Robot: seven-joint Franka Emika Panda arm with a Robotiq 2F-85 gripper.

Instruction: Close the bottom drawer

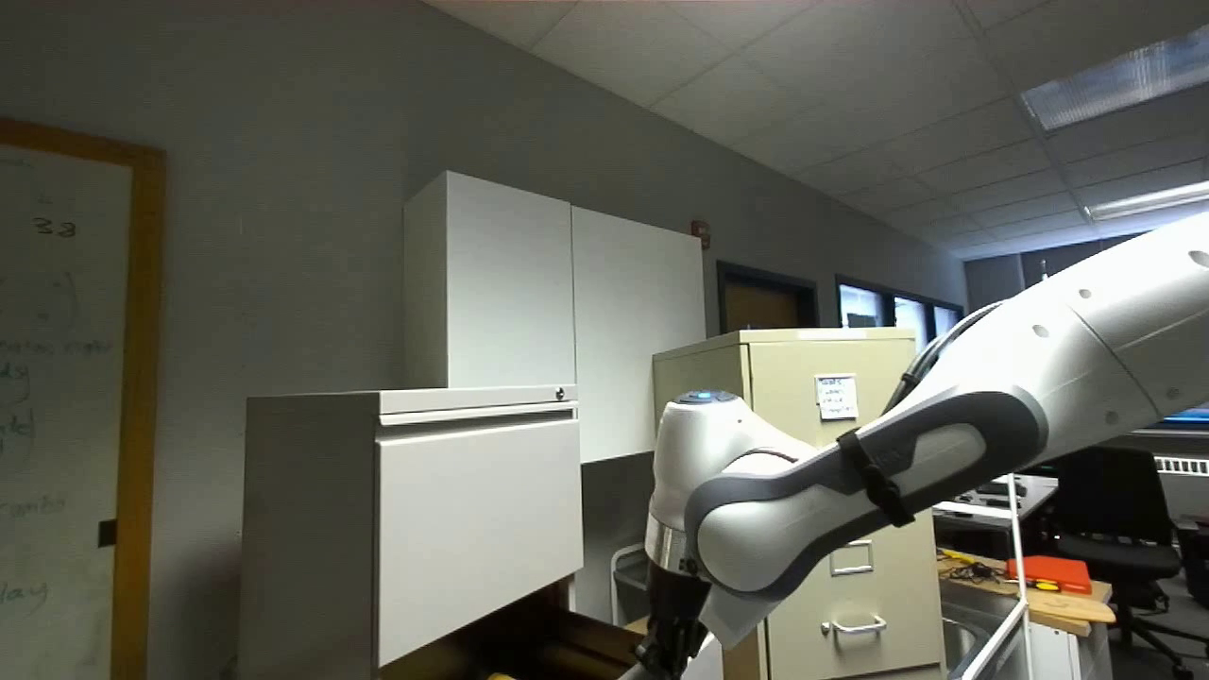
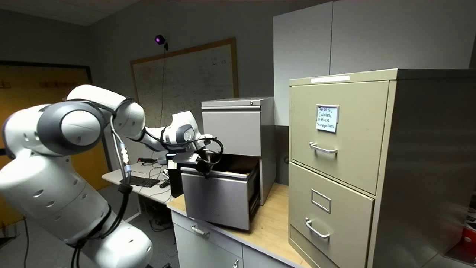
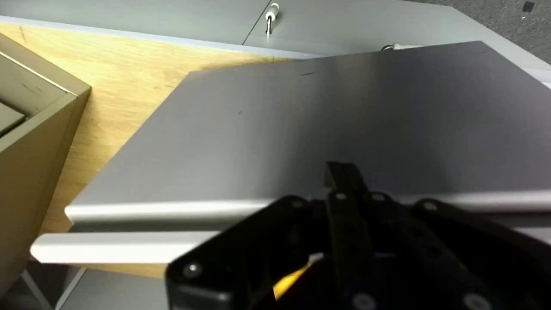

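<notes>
Grey office wall [image 2: 256, 67], bottom drawer [image 2: 215, 201] open, gripper [image 3: 343, 174] at its top edge [image 2: 232, 174]

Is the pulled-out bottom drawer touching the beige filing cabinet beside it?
Apart. In an exterior view, wooden countertop shows between the bottom drawer and the beige filing cabinet; their edges do not meet.

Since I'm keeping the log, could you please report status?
Gripper shut. Bottom drawer open, gripper at its front. No obstruction visible; inside mostly hidden.
</notes>
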